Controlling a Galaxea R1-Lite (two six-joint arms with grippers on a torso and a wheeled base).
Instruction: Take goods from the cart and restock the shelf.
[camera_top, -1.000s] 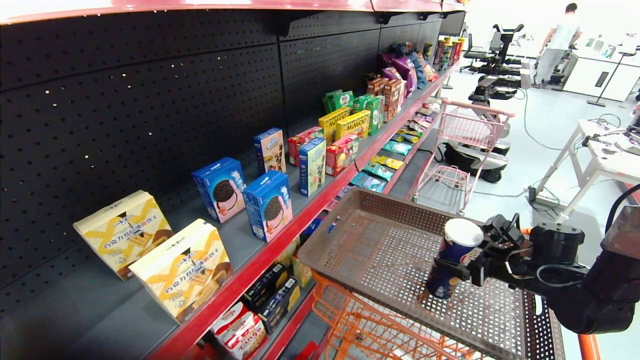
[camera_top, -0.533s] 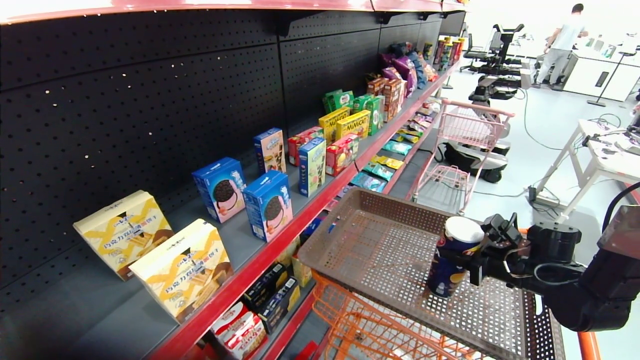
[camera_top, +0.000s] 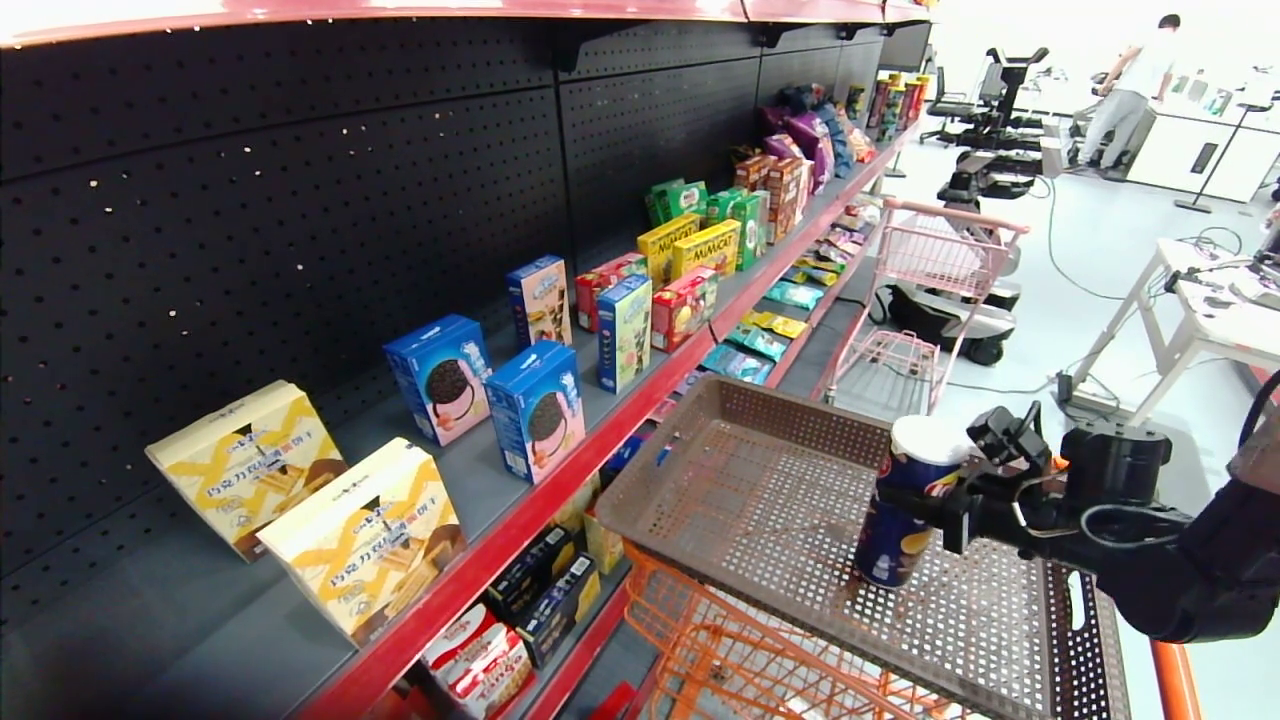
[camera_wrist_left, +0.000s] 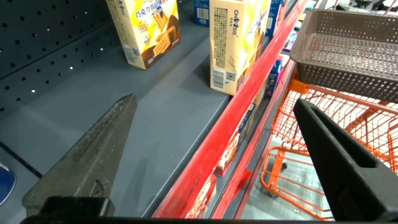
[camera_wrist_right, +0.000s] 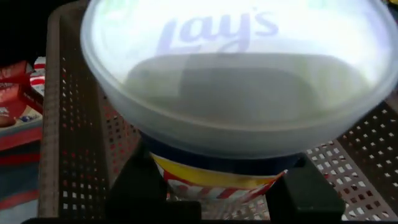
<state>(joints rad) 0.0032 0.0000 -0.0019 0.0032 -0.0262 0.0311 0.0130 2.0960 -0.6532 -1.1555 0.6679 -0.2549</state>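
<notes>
A dark blue chip can with a white lid stands tilted over the brown perforated basket on top of the orange cart. My right gripper is shut on the can's upper body from the right side. In the right wrist view the can is close up, its lid on top, with the dark fingers clamped on both sides. My left gripper is open, hanging over the grey shelf board near its red front edge, close to the yellow boxes.
The shelf holds yellow biscuit boxes, blue cookie boxes and further boxes toward the far end. Bare grey board lies at the near left. A pink cart and a white table stand beyond.
My right gripper has closed on the chip can; the arm shifted up a little. The shelf goods have not moved.
</notes>
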